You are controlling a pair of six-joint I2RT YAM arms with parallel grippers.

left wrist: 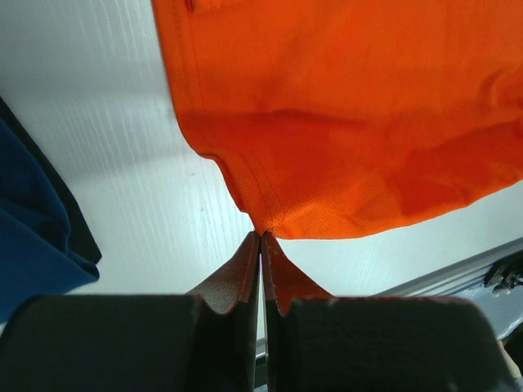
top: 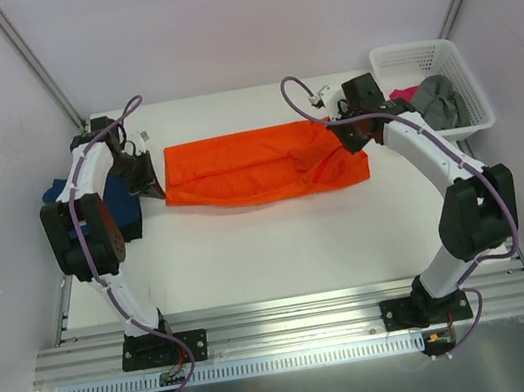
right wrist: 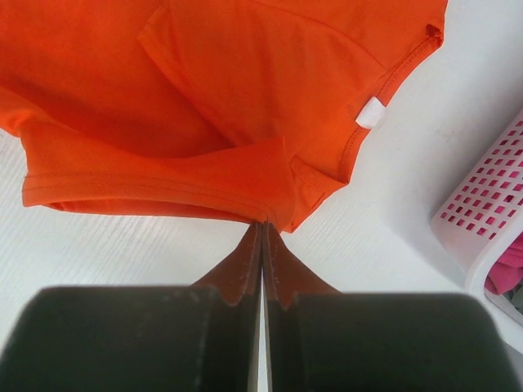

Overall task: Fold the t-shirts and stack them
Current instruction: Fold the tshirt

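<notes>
Orange t-shirt (top: 261, 164) — soft knit, folded into a long band across the upper middle of the white bench (top: 282, 253), with a broad bare strip below it. Left pincer (left wrist: 260, 237) pressed closed on its stitched left corner, right pincer (right wrist: 263, 224) likewise on the hemmed right corner. Dark blue t-shirt (top: 124, 205) heaped at the left edge; white lattice basket (top: 441, 58) at upper right — near the band's end.

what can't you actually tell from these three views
- Top external: the left arm covers most of the dark blue shirt; folded or not, unclear.
- Top external: the grey shirt in the basket hides whatever lies beneath it.
- Right wrist: the basket is cut off by the right edge.
- Both wrist views: the closed jaws hide how much orange t-shirt they pinch.
</notes>
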